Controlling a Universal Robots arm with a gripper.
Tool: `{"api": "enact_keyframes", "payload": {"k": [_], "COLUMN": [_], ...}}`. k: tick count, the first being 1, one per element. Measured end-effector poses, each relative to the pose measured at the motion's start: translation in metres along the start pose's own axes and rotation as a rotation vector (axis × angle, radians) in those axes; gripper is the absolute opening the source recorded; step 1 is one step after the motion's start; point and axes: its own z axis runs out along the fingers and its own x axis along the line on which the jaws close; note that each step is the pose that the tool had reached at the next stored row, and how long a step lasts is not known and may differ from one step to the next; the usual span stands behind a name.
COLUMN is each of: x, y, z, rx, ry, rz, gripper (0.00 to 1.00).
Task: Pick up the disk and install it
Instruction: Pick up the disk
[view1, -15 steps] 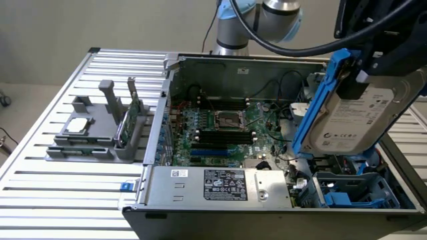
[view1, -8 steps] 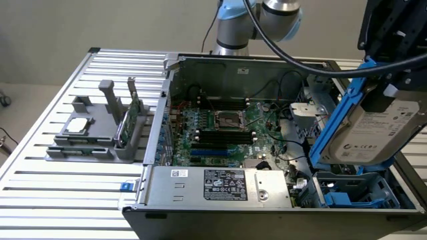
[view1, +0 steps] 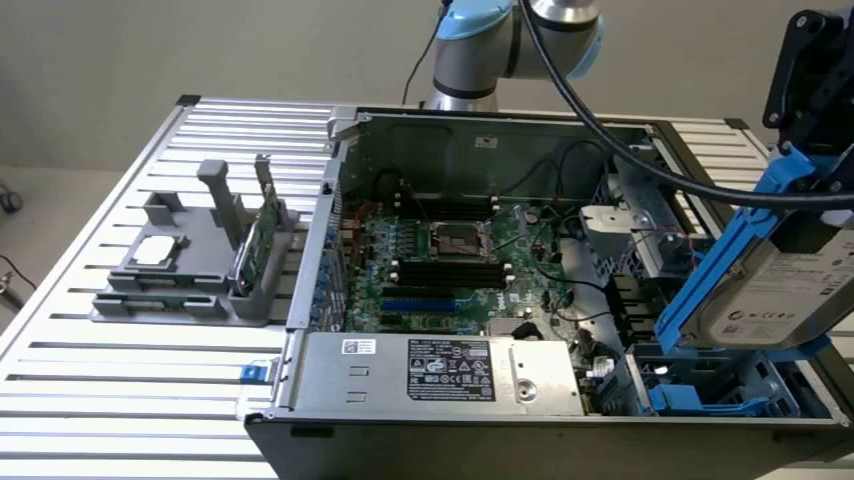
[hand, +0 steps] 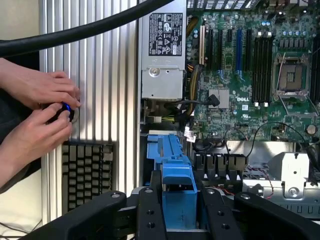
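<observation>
Currently the gripper (view1: 806, 178) is part-closed and clamped on the top edge of the disk (view1: 781, 290). In the wrist view its fingers sit on either side of the blue carrier frame (hand: 178, 187).

- The disk hangs below the gripper, clear of everything, over the corner of the case (view1: 534, 440) at the exterior view's lower right.
- Its long axis is steep and tilted off vertical. The lower end points down at the blue bay (view1: 701, 400) and is near it but not touching.
- The labelled face is turned towards the exterior camera.
- Room is tight. The metal drive cage and loose wires sit just beside the bay, and the power supply (view1: 427, 370) is to the left of it in the exterior view. There's open space above.
- My own black cable (view1: 627, 130) drapes across the case, above the motherboard (view1: 441, 250).
- A person's hands (hand: 35, 135) are on the worktop (hand: 100, 75) by a keyboard (hand: 87, 170), outside the case wall and well apart from the disk.
- The holder (view1: 187, 275) with the chip and green card is well apart, on the other side of the case.
</observation>
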Motion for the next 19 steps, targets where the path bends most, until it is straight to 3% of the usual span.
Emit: {"api": "enact_keyframes", "payload": {"k": [10,19], "x": [0.001,0.000], "y": [-0.0027,-0.0074], "z": [0.0057,0.0198], "rx": [-0.0024,-0.0023], "ry": [-0.0040,-0.0163], "rz": [0.000,-0.001], "gripper": [0.33,0.33]}}
